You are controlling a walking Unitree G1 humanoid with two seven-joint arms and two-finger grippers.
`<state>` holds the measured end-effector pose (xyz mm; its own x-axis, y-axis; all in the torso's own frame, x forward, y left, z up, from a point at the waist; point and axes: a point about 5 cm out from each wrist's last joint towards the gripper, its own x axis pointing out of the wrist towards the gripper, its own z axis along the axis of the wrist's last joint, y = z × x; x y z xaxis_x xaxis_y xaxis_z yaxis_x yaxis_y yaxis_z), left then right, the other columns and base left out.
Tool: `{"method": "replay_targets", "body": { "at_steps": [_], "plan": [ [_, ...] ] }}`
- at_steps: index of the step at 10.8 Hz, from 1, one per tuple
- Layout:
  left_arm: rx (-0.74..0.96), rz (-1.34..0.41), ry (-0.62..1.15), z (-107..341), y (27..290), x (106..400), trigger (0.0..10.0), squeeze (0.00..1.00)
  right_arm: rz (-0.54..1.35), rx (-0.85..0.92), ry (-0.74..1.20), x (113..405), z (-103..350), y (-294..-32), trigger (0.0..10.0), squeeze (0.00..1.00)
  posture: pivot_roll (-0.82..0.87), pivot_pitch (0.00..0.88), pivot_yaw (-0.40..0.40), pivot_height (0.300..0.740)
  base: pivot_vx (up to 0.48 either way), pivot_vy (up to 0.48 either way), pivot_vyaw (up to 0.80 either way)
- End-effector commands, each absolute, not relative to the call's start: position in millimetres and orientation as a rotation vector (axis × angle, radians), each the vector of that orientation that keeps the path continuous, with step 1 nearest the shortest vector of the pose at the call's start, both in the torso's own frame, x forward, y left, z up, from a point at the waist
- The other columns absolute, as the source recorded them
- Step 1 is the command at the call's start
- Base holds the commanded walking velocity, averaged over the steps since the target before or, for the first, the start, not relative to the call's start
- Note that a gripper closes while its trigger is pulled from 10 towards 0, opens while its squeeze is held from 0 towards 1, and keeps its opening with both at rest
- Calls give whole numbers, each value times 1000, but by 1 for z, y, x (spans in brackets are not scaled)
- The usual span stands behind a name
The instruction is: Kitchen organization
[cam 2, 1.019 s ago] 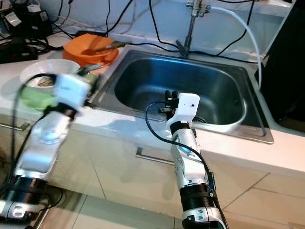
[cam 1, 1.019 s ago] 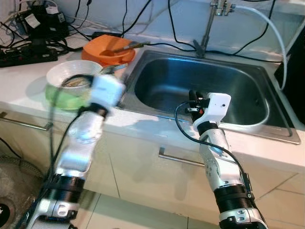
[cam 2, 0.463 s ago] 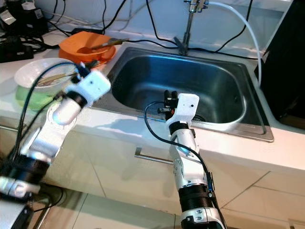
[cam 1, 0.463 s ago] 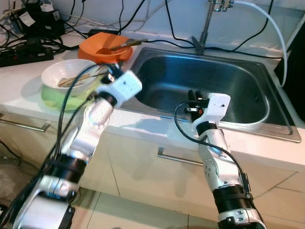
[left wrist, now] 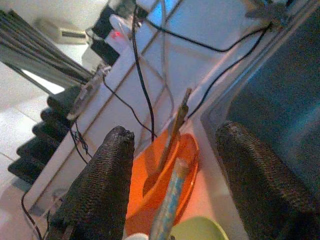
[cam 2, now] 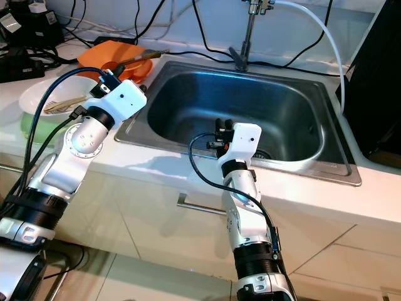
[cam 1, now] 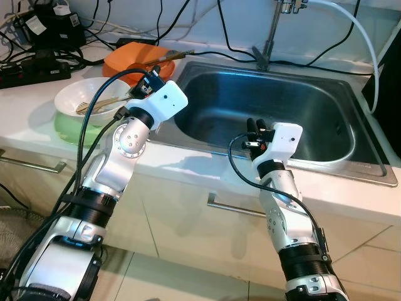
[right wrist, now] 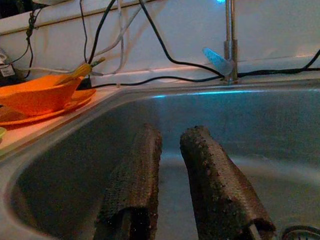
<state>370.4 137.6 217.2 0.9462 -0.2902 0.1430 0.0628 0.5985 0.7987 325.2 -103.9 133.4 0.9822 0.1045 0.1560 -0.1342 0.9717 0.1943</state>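
Your left gripper (left wrist: 172,172), jaws wide, hung at the sink's left rim, aimed at the orange bowl (cam 1: 128,61) holding a utensil near the counter's back edge; the white bowl (cam 1: 84,97) held a wooden fork. Reaching looked next. Your right gripper (right wrist: 170,165), jaws narrow, empty, hovered over the sink (cam 1: 301,106).

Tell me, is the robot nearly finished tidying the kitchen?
Not nearly. Nothing looks put away: the orange dish and white bowl sit on the counter with utensils in them. The left tool, fingers open, hovers by them, holding nothing. The right tool waits over the sink.
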Motion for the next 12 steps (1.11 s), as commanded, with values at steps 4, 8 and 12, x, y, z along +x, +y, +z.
{"method": "replay_targets", "body": {
  "at_steps": [4, 8, 12],
  "plan": [
    [936, -189, -239, 228, 131, 390, 10000, 0, 101, 205, -145, 325, 132, -106, 10000, 0, -116, 0, 14, 740, 0, 0, 0],
    [952, -172, -180, 225, 135, 397, 10000, 0, 87, 208, -142, 325, 131, -107, 10000, 0, -116, 0, 21, 740, 0, 0, 0],
    [928, -148, -157, 225, 138, 397, 1333, 0, 82, 208, -140, 326, 131, -108, 10000, 0, -110, 0, 23, 740, 0, 0, 0]
  ]
}}
